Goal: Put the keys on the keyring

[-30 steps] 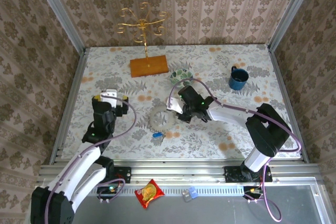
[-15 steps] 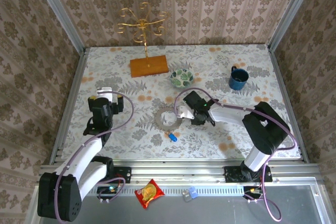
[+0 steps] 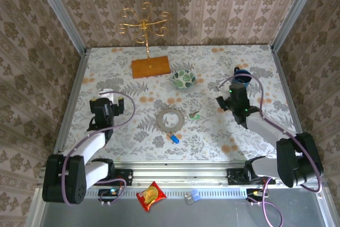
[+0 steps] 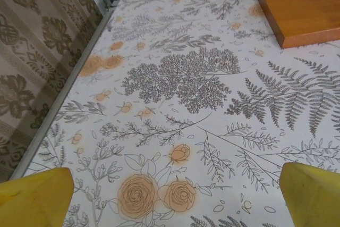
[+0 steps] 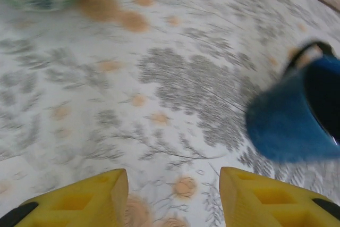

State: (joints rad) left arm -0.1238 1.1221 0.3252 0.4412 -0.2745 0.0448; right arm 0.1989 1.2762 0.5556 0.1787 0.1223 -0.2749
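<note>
The table (image 3: 212,142) is being covered by a pale cloth (image 4: 180,78) printed with ferns and orange roses. It is being enclosed on three sides by damask-papered walls (image 3: 223,3) and edged by metal rails (image 3: 69,107).

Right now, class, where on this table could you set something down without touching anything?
Bare tabletop lies at the far left corner, between the wooden stand base and the left rail, and near the front, between the blue key and the right arm. The middle is crowded: keyring, green key, patterned bowl.
</note>
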